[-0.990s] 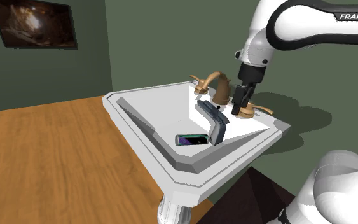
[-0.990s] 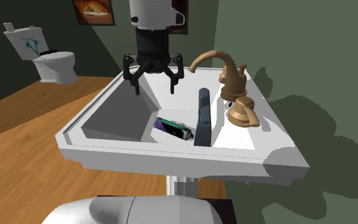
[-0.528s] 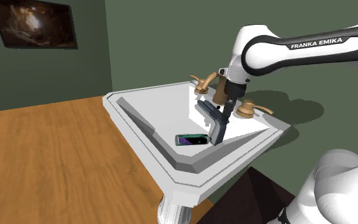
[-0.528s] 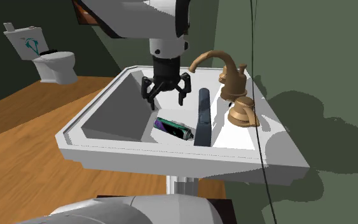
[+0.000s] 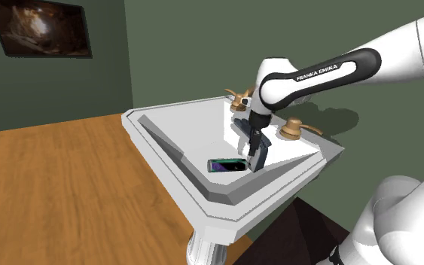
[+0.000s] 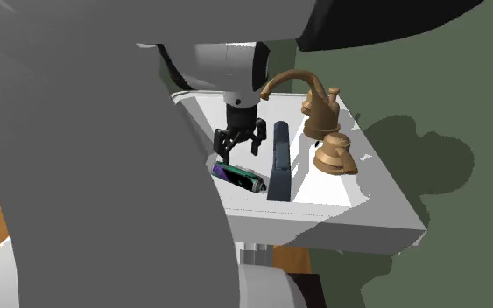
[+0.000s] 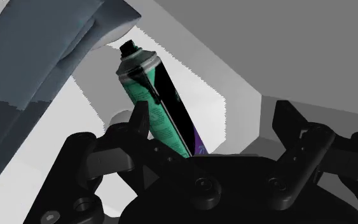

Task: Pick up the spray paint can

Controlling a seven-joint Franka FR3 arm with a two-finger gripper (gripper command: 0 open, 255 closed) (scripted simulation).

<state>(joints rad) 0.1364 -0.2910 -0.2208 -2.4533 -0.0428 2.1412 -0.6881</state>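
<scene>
The spray paint can lies on its side in the bottom of the white sink, green, black and purple with a dark cap. In the second exterior view the can rests beside a long dark blue-grey object. My black gripper hangs open just above the can, inside the basin. In the shoulder view the gripper overlaps the blue-grey object. The wrist view has the can reaching out ahead between the spread fingers, close to one finger, and nothing is clasped.
A bronze faucet and its handle stand on the sink's back rim. The blue-grey object leans along the basin wall next to the can. Wooden floor surrounds the pedestal. My own arm covers the second exterior view's left.
The arm has swung down into the basin, bringing the gripper close over the can. The fingers stayed open. The can has not moved.
</scene>
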